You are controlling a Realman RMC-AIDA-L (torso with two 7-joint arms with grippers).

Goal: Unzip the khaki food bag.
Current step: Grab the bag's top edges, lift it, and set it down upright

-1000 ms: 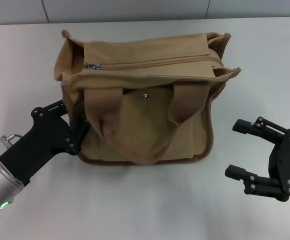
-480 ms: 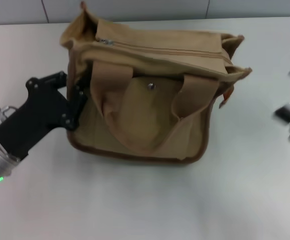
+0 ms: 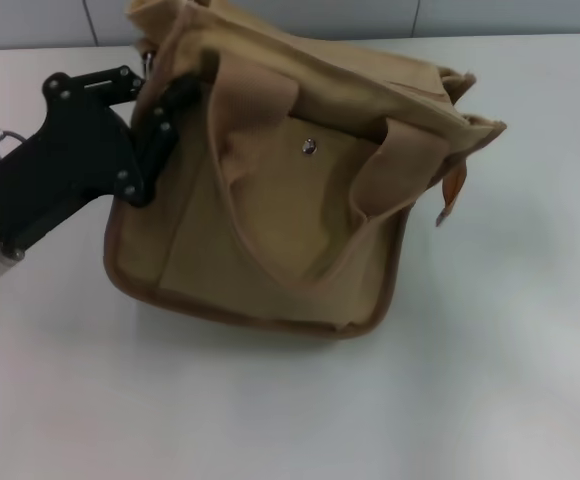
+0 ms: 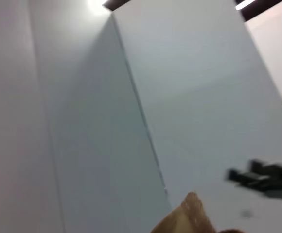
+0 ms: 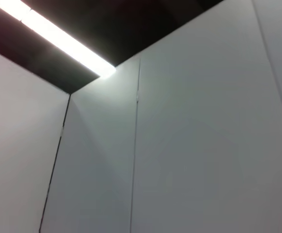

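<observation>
Right now you have the khaki food bag (image 3: 290, 200) tipped up on the white surface (image 3: 490, 380), its front pocket and snap (image 3: 310, 147) facing the head camera and its top turned away toward the back, so the zipper is out of sight. To do this step well, I judge you want the bag steadied upright with the top facing you before you go for the zipper pull; keep a firm hold on the corner and do not let the base slide. The left pincer (image 3: 155, 95) sits at the bag's upper left corner, its fingers drawn close together and pinching the fabric edge there. The right pincer is not in the head view, so you cannot tell how it stands
</observation>
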